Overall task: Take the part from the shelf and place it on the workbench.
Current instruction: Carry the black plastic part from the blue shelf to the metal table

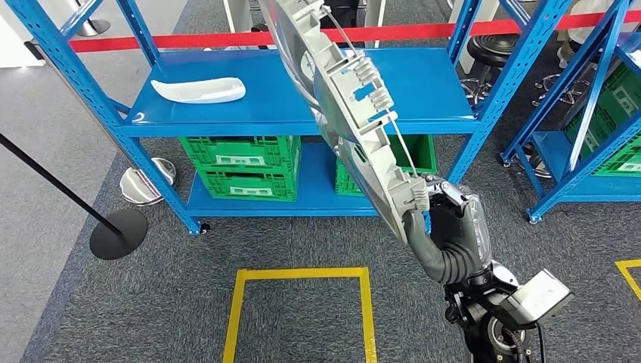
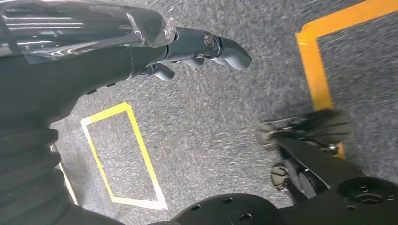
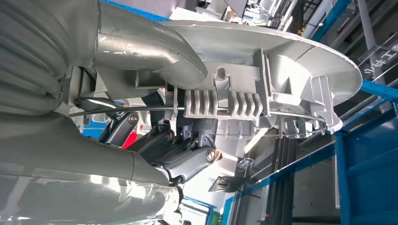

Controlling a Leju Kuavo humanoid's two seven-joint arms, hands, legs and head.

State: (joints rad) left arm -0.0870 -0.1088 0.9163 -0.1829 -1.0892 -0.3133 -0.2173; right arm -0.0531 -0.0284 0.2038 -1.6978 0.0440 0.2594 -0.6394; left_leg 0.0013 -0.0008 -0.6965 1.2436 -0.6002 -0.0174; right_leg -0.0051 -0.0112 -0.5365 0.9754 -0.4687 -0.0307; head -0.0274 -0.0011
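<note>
Right hand (image 1: 452, 219) clamped on grey part's (image 1: 355, 106) lower end, part slanting up over blue shelf (image 1: 287, 91).

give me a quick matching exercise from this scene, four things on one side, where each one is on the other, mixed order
Things:
1. grey part
2. white part
3. green crates
4. yellow tape rectangle

Places:
A. lying on the upper blue shelf
B. on the grey carpet in front of the shelf
C. held up in the right hand
D. on the lower shelf

Pairs: 1-C, 2-A, 3-D, 4-B
</note>
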